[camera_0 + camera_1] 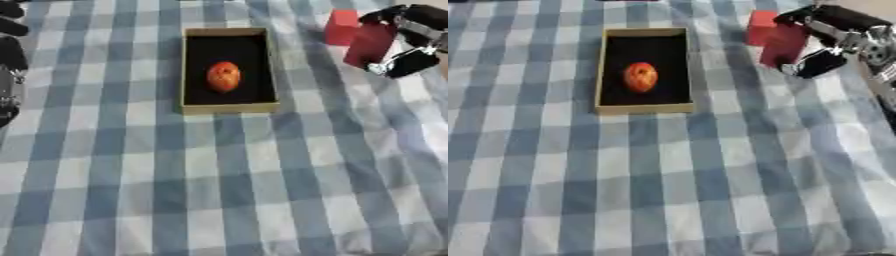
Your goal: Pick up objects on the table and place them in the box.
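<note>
One box (pixel 229 107), rectangular, shallow, tan-walled with a black floor, standing on the table (pixel 219 190) at the far centre with its long sides running near to far. One orange-red fruit (pixel 223 76), rounded and slightly egg-shaped, with a paler patch on its upper face, lying inside the box about midway along the black floor and apart from all four walls. Two red blocks: one dark red block (pixel 370 45), flat-sided and taller than wide, tilted, at the far right of the box and well apart from it; one brighter red block (pixel 341 27), smaller in showing, just beyond and to the left of the first, partly hidden behind it, so whether the two touch cannot be told. One right hand (pixel 820 47), black with silver parts, entering from the far right corner, fingers (pixel 815 15) curled over the top of the dark red block and the thumb (pixel 819 64) set against its lower right edge, gripping it. One left hand (pixel 10 55), black, showing only at the far left edge, resting apart from the box; whether it is open or closed cannot be told. One cloth over the table, checked in pale blue and white, creased toward the right.
</note>
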Available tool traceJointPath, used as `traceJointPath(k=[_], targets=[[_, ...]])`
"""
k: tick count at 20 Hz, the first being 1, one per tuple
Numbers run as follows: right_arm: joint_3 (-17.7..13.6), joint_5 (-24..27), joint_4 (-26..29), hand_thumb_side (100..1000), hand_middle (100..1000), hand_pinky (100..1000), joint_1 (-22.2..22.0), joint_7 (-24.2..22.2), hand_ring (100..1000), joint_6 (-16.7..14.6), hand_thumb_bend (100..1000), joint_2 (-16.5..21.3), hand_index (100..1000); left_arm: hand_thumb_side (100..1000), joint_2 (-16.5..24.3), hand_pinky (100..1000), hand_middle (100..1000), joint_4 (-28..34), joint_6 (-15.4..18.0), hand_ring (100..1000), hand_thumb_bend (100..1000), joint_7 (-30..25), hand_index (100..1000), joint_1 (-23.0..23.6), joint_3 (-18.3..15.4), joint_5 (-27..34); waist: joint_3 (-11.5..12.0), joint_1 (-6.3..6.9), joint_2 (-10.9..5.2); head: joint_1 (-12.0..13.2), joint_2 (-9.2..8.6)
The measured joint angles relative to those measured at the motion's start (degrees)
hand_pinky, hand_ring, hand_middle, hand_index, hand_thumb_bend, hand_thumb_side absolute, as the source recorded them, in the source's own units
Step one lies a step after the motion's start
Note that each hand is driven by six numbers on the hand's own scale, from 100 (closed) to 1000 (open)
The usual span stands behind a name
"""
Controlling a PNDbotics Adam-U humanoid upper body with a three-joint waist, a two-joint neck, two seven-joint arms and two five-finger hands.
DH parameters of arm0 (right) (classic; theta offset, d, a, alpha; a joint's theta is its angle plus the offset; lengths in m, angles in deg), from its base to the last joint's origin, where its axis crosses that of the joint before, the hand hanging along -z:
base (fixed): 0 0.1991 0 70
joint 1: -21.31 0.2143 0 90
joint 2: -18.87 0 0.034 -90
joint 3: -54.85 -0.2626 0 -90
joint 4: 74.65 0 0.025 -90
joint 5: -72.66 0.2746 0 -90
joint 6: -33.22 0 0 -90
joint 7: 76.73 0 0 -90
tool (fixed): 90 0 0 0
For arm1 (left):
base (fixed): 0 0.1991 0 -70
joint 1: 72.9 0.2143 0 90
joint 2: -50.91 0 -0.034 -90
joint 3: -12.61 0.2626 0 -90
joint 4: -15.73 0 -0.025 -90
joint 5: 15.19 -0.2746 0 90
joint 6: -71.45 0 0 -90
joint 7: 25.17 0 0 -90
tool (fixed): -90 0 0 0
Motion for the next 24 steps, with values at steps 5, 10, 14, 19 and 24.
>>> traceJointPath(k=[5, 10, 14, 19, 24], targets=[[0.5, 0.8, 4.7, 100, 559, 100, 3.8, -1.5, 533, -0.5, 192, 0.7, 657, 545, 0.0, 725, 666, 0.0, 0.1, 795, 100, -0.1, 641, 0.0, 0.0, 0.0, 0.3, -0.28, -0.03, 0.0, 0.0], [3.8, 1.2, 5.8, 100, 562, 100, 9.8, -5.6, 535, -1.8, 198, -2.5, 656, 545, 0.0, 726, 667, 0.0, 0.2, 795, 100, -0.3, 641, -0.1, 0.0, 0.0, 0.7, -0.28, -0.08, -0.4, 0.01], [5.8, -1.5, 3.6, 100, 562, 100, 13.6, -7.1, 534, -2.8, 211, -8.1, 652, 546, -0.5, 726, 667, 0.0, 0.1, 795, 100, -0.4, 641, -0.3, 0.0, 0.1, 1.0, -0.23, -0.08, -0.7, 0.01], [6.4, -7.7, -1.4, 100, 571, 100, 16.5, -6.0, 543, -4.1, 232, -15.2, 654, 547, -1.0, 726, 668, 0.0, 0.3, 795, 100, -0.6, 641, -0.9, 0.0, 0.5, 1.7, -0.07, -0.02, -1.1, 0.01], [6.4, -13.7, -6.5, 100, 572, 100, 17.2, -3.2, 542, -5.8, 209, -19.8, 649, 548, -1.4, 726, 669, 0.0, 0.4, 793, 100, -0.6, 641, -1.5, 0.1, 0.6, 2.1, 0.05, 0.33, -1.3, 0.01]])
